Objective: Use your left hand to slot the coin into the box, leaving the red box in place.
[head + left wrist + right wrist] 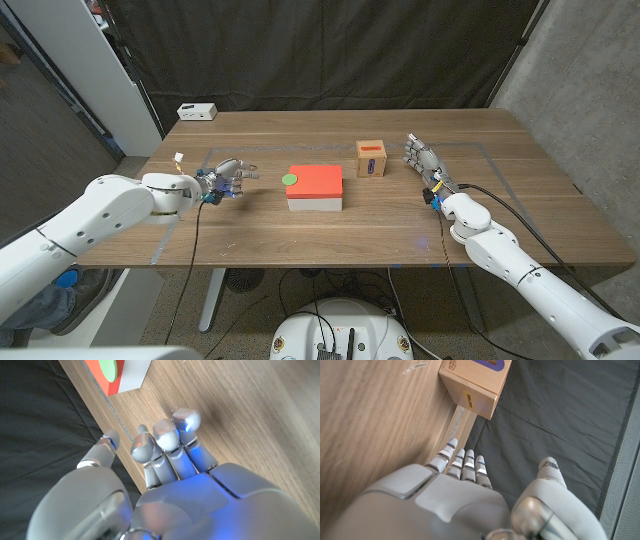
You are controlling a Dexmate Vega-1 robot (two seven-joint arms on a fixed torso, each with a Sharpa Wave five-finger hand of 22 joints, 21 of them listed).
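Bare table [262, 190] between left hand [228, 179] and red box [316, 184]

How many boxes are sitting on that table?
3. A red box lies mid-table with a green coin on its left corner. A small wooden box stands just right of it, near the right hand. A small white box sits at the far left edge.

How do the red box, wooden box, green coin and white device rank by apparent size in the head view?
Largest to smallest:
1. red box
2. wooden box
3. white device, which sits farther from the camera, so its rank against the wooden box is unsure
4. green coin, lying on the red box's top
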